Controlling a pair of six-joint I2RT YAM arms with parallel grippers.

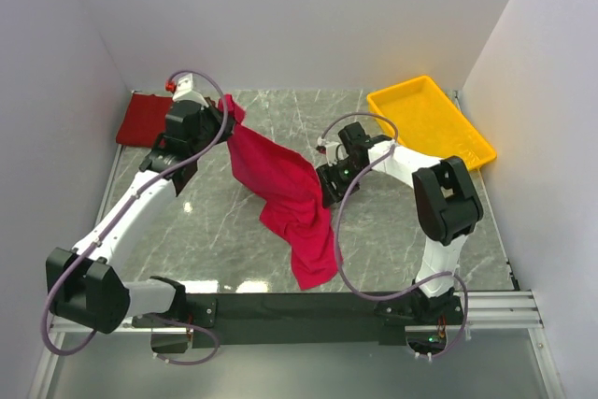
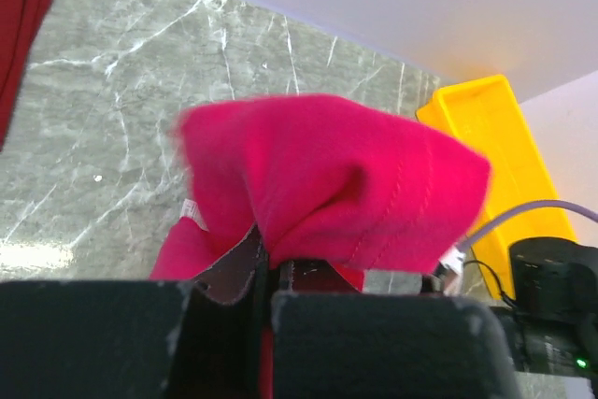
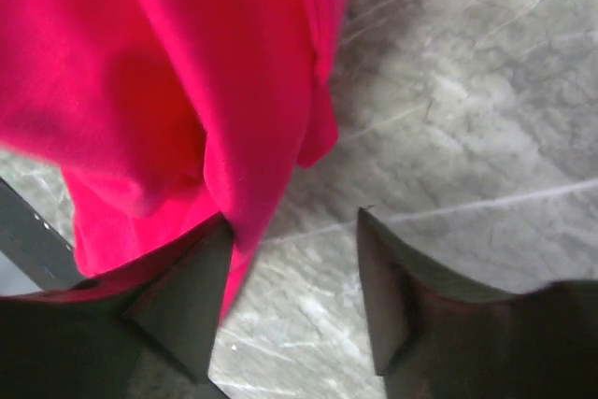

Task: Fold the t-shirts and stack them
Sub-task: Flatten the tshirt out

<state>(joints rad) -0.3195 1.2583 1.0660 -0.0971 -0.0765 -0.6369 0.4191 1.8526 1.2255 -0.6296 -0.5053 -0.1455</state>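
The dark maroon cloth t-shirt (image 1: 145,120) lies flat at far left; the left gripper (image 1: 224,111) pinches a bunched edge of the bright crimson cloth t-shirt (image 1: 285,193), light and limp, draping toward the near side, where the spread-jawed right gripper (image 3: 294,221), holding nothing, could best pinch a hem.

Crimson t-shirt (image 1: 285,184) trails crumpled, one end lifted; maroon t-shirt (image 1: 143,120) lies folded far-left.

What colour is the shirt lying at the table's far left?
That shirt is dark maroon-red, clearest in the top view.
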